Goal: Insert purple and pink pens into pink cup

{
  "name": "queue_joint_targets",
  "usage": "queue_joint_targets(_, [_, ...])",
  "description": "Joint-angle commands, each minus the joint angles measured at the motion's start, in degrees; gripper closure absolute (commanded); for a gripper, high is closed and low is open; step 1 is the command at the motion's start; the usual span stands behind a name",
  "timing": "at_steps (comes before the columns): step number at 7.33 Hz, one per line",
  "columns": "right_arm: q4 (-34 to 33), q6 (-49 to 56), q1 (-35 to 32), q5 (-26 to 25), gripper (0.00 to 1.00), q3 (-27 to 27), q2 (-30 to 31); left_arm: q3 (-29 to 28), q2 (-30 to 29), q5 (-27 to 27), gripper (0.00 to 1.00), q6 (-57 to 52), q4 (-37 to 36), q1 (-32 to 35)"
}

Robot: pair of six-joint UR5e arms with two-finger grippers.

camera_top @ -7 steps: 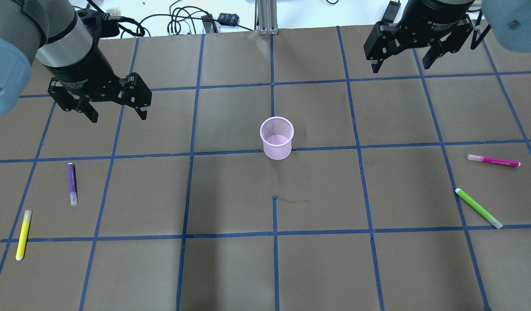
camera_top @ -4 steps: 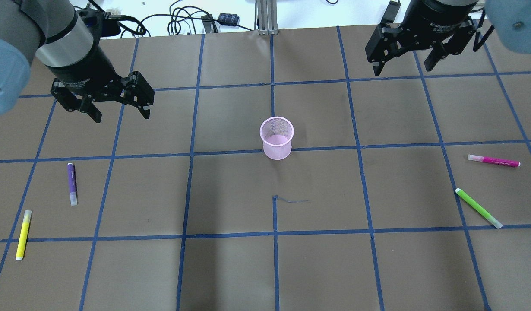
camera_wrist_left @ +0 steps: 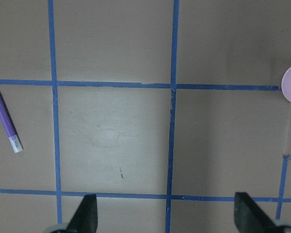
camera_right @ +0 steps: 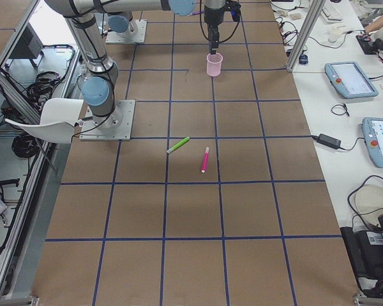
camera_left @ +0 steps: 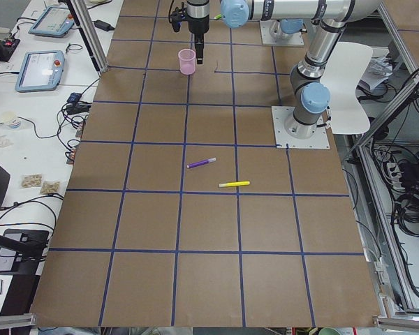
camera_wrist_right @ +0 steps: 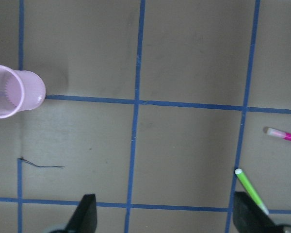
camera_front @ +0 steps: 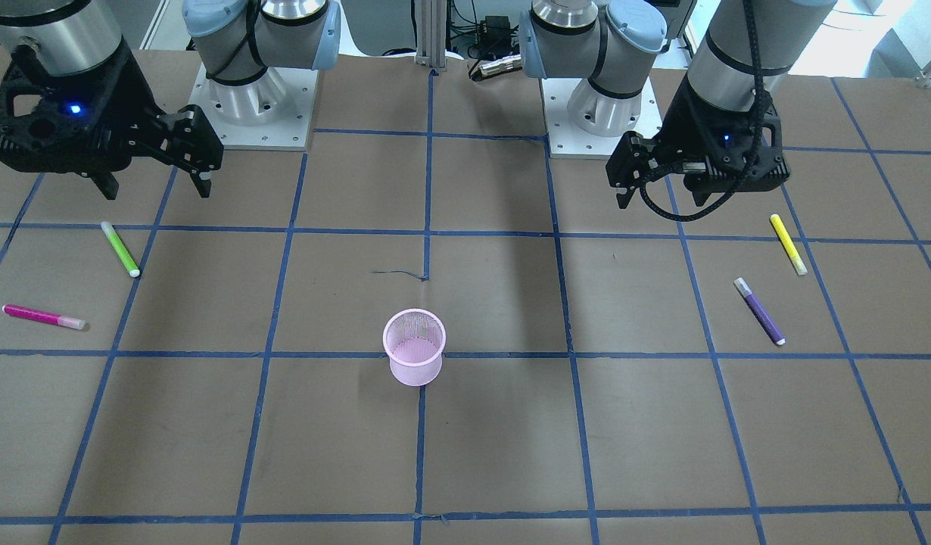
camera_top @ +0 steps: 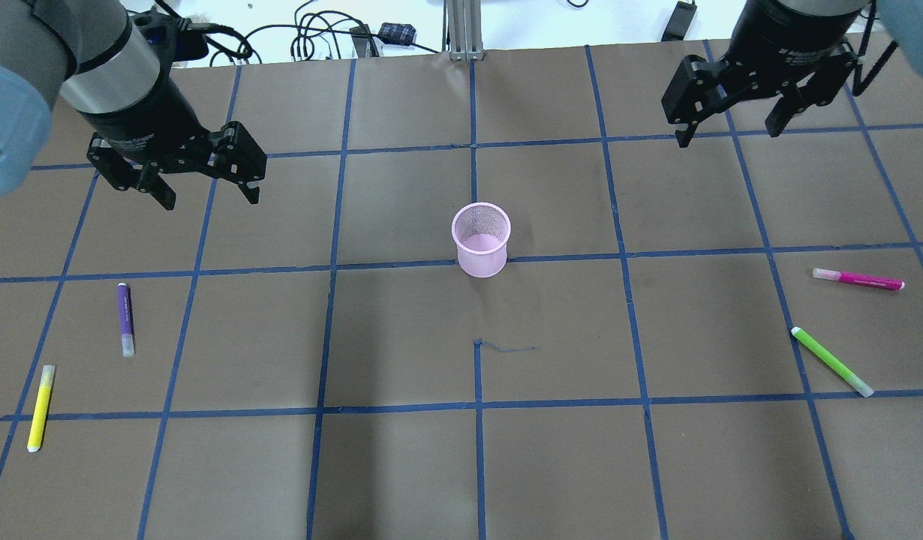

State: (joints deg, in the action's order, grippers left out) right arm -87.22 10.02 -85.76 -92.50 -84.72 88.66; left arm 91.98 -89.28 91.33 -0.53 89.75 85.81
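Note:
A pink mesh cup (camera_top: 481,239) stands upright near the table's middle; it also shows in the front view (camera_front: 413,347). A purple pen (camera_top: 124,318) lies flat on the left side, also in the left wrist view (camera_wrist_left: 6,122). A pink pen (camera_top: 858,279) lies flat at the right, also in the right wrist view (camera_wrist_right: 283,134). My left gripper (camera_top: 208,198) is open and empty, in the air behind the purple pen. My right gripper (camera_top: 727,137) is open and empty at the back right, well behind the pink pen.
A yellow pen (camera_top: 40,407) lies left of the purple pen. A green pen (camera_top: 831,361) lies in front of the pink pen. Blue tape lines grid the brown table. Cables (camera_top: 311,34) lie beyond the table's far edge.
My right gripper has moved to the right and a little toward the pens. My left gripper has barely shifted. Pens and cup have not moved.

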Motion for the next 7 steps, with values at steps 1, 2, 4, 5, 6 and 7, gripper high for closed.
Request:
queue_joint_targets(1, [1.0,17.3,11.8,-2.0,0.00,0.0,0.2,-0.2,-2.0,-4.4,0.00,-0.2,0.1,-9.8])
queue_joint_targets(2, [0.6,24.0,17.8,-2.4,0.00,0.0,-0.4,0.3,-3.2,-5.4,0.00,-0.6,-0.1,-14.5])
queue_joint_targets(4, [0.8,31.5,29.0,-2.1,0.00,-0.1,-4.3,0.5,-6.4,-5.6,0.00,-9.8,-0.3,-22.2])
queue_joint_targets(5, [1.0,34.9,32.9,-0.9,0.00,-0.7,-6.6,0.5,-9.0,-5.2,0.00,-12.2,-1.7,-25.3])
queue_joint_targets(6, [0.5,39.3,33.6,1.4,0.00,-0.6,-7.1,0.5,-11.3,-5.1,0.00,-12.6,-1.9,-26.5])
queue_joint_targets(7, [1.0,42.4,33.1,2.5,0.00,-0.7,-6.7,0.5,-13.6,-4.9,0.00,-13.2,-2.6,-27.2])
